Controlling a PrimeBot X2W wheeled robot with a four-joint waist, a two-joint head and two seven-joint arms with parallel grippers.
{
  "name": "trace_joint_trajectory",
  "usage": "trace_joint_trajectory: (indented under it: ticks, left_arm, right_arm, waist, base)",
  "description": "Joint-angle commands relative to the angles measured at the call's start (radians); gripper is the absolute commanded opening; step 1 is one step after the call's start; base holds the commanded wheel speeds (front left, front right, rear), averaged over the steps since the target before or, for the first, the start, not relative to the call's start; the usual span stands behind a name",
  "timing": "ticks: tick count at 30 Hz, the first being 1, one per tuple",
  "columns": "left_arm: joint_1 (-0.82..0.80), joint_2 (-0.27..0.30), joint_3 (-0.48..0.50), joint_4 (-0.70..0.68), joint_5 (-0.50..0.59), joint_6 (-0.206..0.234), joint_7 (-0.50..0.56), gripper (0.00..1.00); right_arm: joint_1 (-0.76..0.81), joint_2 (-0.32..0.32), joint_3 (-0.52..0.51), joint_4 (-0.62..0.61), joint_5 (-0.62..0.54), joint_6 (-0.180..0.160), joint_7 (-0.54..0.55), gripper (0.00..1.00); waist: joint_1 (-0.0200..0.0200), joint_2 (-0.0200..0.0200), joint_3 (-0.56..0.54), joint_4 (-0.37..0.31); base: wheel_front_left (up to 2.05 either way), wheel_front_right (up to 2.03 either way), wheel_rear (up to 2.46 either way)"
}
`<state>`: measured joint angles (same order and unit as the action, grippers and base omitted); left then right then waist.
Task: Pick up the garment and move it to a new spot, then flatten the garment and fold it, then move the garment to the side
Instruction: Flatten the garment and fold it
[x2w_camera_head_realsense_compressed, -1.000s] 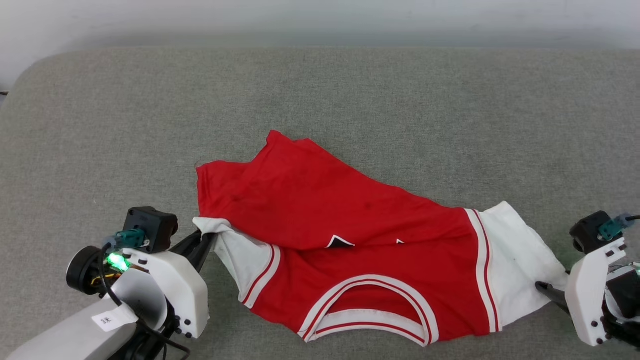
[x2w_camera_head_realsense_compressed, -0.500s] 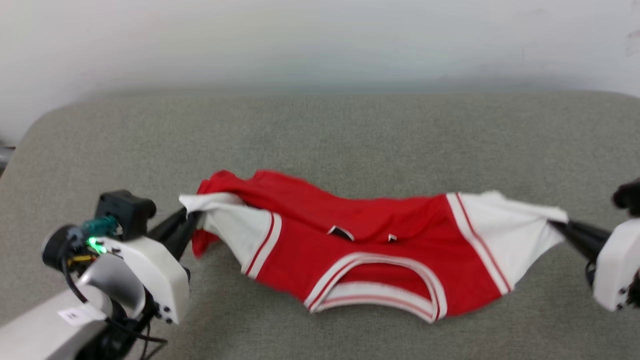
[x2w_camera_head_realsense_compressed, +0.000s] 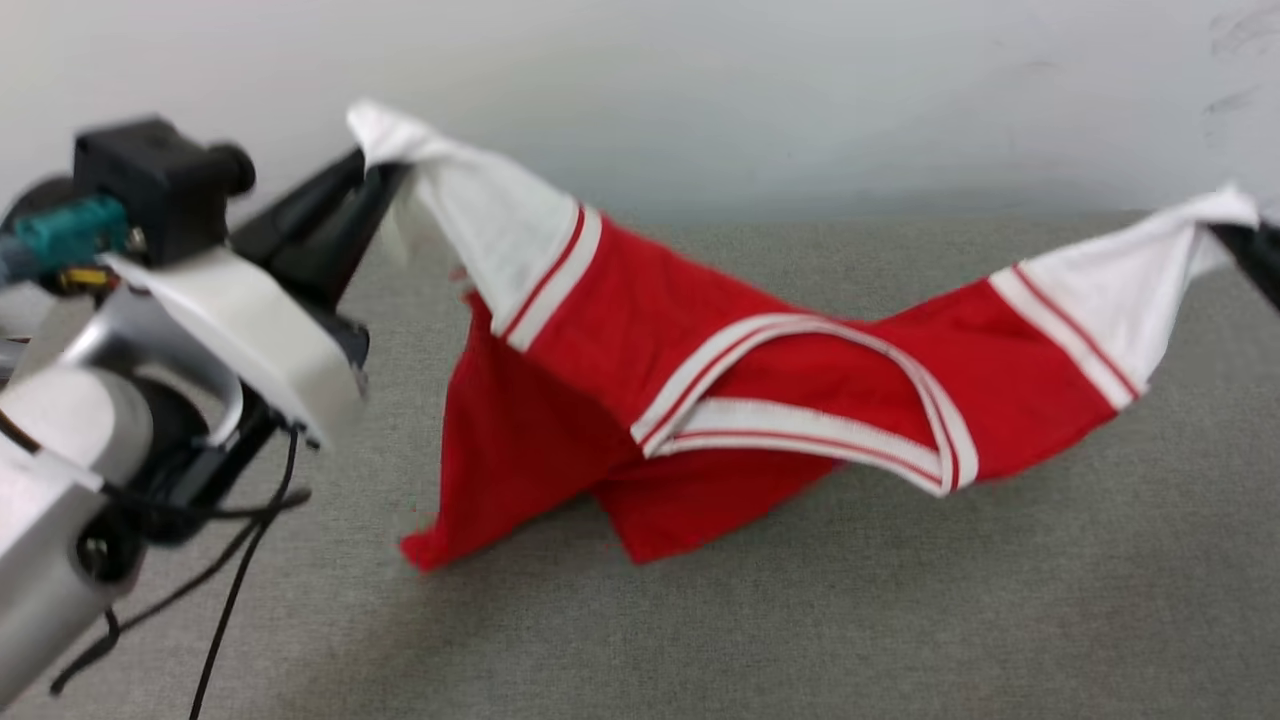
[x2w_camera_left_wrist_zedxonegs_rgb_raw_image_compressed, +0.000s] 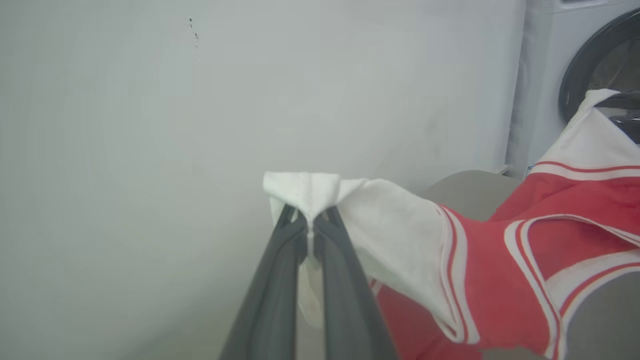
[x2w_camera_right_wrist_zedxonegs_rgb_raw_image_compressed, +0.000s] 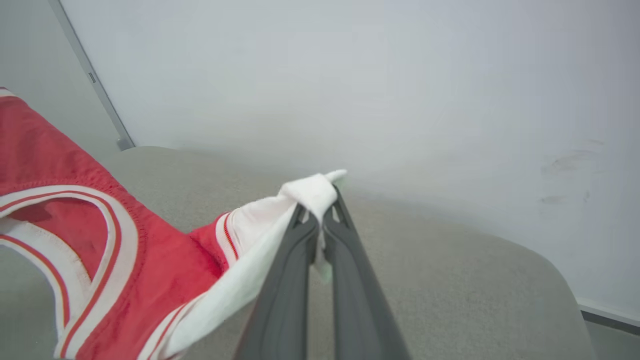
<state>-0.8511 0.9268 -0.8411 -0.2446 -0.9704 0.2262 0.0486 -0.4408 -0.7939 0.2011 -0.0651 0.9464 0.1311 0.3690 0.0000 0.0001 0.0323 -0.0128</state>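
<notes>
Grey cushion perhaps, garment slung between tools

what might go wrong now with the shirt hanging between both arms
The left tool and right tool each pinch just a white sleeve tip, so either could slip free. The T-shirt hangs bunched, its red hem seemingly touching the grey cushion; it may drag and land wrinkled.

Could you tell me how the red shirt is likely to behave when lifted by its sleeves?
Probably floppy: the shirt sags between the left gripper and right gripper. Likely light, as pinched sleeve tips hold it. Its hem may drag on the cushion.
</notes>
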Motion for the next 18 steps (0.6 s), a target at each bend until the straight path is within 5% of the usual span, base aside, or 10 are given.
trace_joint_trajectory:
  ticks: [1, 7, 18]
  left_arm:
    - [-0.009, -0.003, 0.004, 0.004, 0.003, -0.004, 0.000, 0.00]
    - [-0.169, -0.082, 0.033, 0.084, 0.039, -0.021, 0.015, 0.00]
    - [-0.543, -0.252, 0.064, 0.351, 0.125, -0.088, 0.036, 0.00]
  right_arm:
    - [-0.015, 0.008, -0.002, -0.001, -0.005, -0.001, 0.000, 0.00]
    - [-0.183, 0.065, -0.026, 0.004, -0.075, -0.001, 0.051, 0.00]
    - [-0.645, 0.167, 0.011, 0.209, -0.252, -0.001, 0.049, 0.00]
  waist:
    - [0.0000, -0.0001, 0.002, -0.001]
    - [0.0000, -0.0001, 0.053, -0.008]
    - [0.0000, -0.0001, 0.251, -0.010]
  base:
    - [0.00, 0.00, 0.00]
    - [0.00, 0.00, 0.00]
    - [0.00, 0.00, 0.00]
